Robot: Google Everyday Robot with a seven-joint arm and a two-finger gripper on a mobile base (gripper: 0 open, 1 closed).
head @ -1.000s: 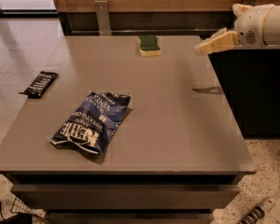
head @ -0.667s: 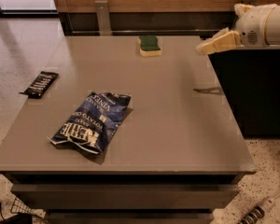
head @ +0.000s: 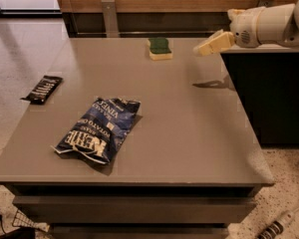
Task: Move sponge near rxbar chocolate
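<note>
The sponge point(head: 160, 48), dark green on top with pale yellow foam below, lies at the far edge of the grey table point(head: 189, 133), near the middle. The rxbar chocolate point(head: 43, 88), a slim black wrapper with white lettering, lies at the table's left edge. My cream-coloured gripper point(head: 203, 49) hangs above the table's far right part, to the right of the sponge and apart from it, pointing left. It holds nothing.
A large dark blue chip bag point(head: 98, 129) lies in the front left part of the table. A dark cabinet point(head: 274, 93) stands right of the table. A wooden wall with a metal post point(head: 109, 16) runs behind it.
My gripper has moved a little to the left, toward the sponge. The sponge, bar and chip bag have not moved.
</note>
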